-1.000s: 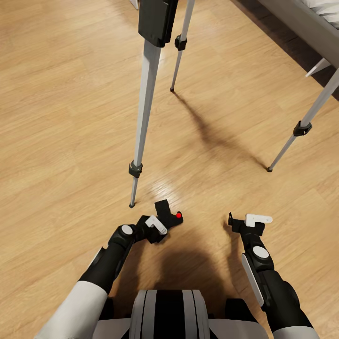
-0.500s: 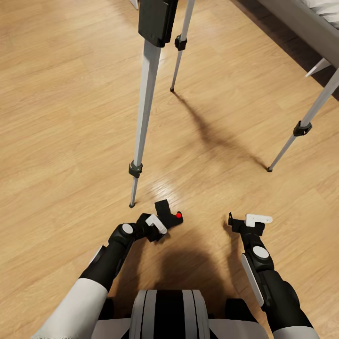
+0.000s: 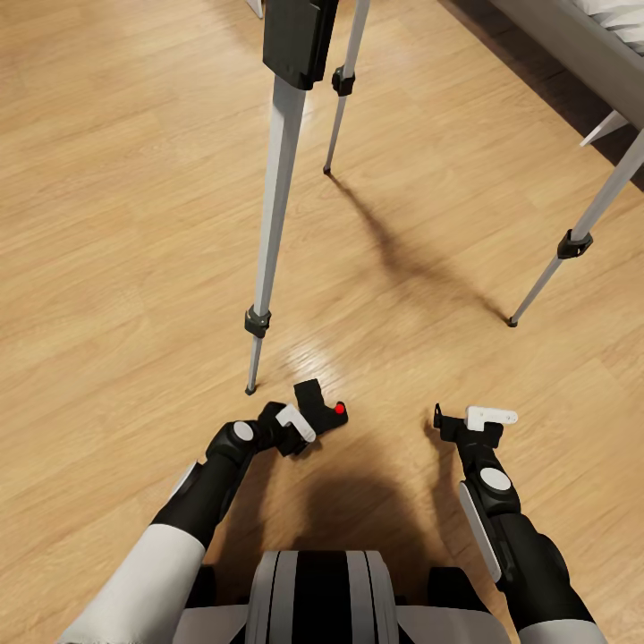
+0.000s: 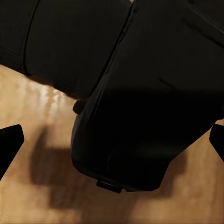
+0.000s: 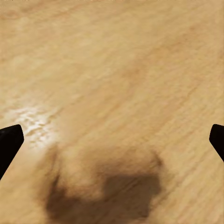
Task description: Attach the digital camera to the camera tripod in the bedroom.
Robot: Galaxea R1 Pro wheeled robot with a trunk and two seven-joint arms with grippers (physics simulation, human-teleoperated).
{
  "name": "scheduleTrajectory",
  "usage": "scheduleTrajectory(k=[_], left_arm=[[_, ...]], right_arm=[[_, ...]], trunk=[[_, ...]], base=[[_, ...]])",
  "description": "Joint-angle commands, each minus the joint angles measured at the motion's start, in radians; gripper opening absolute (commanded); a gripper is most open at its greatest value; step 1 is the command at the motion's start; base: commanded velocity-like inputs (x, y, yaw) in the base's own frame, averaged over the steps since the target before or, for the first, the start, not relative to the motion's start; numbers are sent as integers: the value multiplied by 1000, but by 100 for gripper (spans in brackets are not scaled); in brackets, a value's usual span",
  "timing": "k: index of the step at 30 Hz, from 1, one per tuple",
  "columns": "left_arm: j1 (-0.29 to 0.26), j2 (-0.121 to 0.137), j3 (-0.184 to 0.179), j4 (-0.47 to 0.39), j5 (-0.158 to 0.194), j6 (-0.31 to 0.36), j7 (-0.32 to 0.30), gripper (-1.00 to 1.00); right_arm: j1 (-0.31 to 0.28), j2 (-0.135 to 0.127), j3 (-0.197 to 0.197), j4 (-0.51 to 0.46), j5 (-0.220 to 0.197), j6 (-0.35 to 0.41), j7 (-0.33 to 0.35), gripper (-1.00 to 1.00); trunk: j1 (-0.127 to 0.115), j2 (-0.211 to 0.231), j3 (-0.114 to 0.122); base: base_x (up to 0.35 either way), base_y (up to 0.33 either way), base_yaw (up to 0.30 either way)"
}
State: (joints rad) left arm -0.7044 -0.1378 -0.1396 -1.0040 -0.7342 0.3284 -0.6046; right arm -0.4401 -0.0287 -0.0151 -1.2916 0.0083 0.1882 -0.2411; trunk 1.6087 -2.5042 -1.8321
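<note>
The digital camera, small and black with a red button on top, lies on the wood floor just ahead of my left gripper. The left wrist view has the camera body close up between widely spread fingertips, so that gripper is open around it without clamping. The camera tripod stands ahead: its near silver leg plants a foot close to the camera, a second leg lies beyond, a third leg is at the right. My right gripper hangs open over bare floor.
A grey bed frame runs along the upper right corner, behind the tripod's right leg. A black block caps the near leg at the top edge. Open wood floor spreads to the left and between the legs.
My left arm has edged slightly forward, and the gripper with it. The camera, tripod and right arm have stayed in place.
</note>
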Motion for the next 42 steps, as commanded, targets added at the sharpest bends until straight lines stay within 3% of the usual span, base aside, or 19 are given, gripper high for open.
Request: scheduleTrajectory(k=[1, 12, 26, 37, 42], left_arm=[[0, 0, 0, -1, -6, 4, -5, 100], [-29, -6, -2, 66, -23, 2, -4, 100], [-49, -9, -83, 78, -25, 3, -4, 100], [-65, -9, -98, 79, -28, 5, -5, 100], [-71, -10, -101, 81, -56, 6, -6, 100]], right_arm=[[0, 0, 1, -2, 1, 7, -4, 100], [0, 0, 1, -2, 1, 7, -4, 100], [0, 0, 1, -1, 1, 7, -4, 100], [0, 0, 1, 0, 1, 7, -4, 100], [0, 0, 1, 0, 1, 7, -3, 100]], trunk=[[0, 0, 0], [0, 0, 0], [0, 0, 0], [0, 0, 0], [0, 0, 0]], base=[[0, 0, 0], [0, 0, 0], [0, 0, 0], [0, 0, 0], [0, 0, 0]])
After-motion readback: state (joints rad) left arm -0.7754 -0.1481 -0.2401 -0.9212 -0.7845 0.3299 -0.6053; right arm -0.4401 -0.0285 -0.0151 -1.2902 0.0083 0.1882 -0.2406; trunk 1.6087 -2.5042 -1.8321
